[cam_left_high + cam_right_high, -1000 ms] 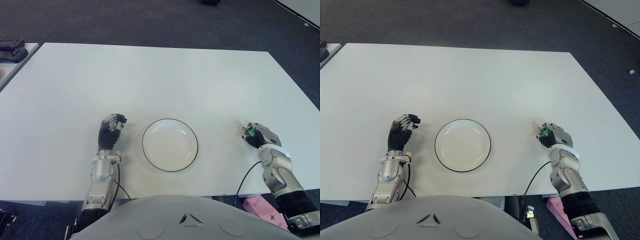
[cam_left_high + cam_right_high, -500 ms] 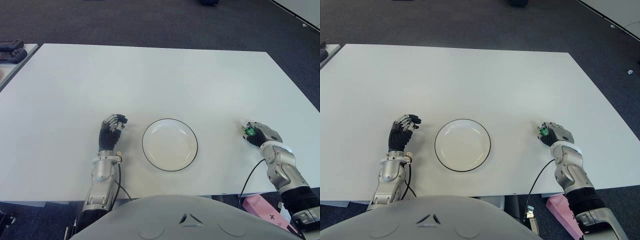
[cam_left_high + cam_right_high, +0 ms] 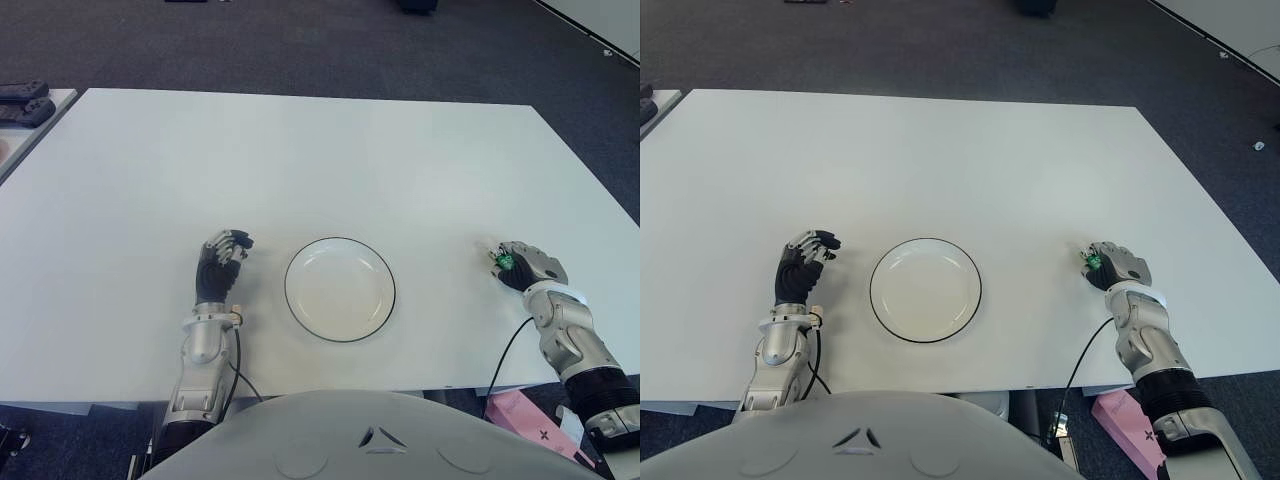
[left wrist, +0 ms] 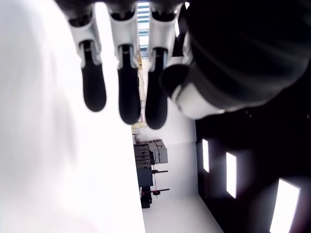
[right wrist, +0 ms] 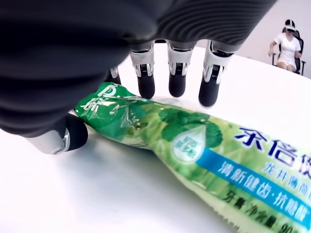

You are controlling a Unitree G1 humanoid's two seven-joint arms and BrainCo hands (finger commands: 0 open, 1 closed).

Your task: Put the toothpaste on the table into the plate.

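Toothpaste (image 5: 194,145) lay on the desk (image 3: 330,160) under the right robot hand (image 3: 520,266), whose fingers (image 5: 176,73) curled over it. The plate (image 3: 340,289) sat well to its left. Beyond the plate, the left robot hand (image 3: 220,262) was curled, holding nothing.

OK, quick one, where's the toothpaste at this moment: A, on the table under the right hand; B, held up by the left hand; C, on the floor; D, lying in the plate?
A: the right wrist view shows the toothpaste lying on the table with the right hand over its end, while the plate holds nothing.
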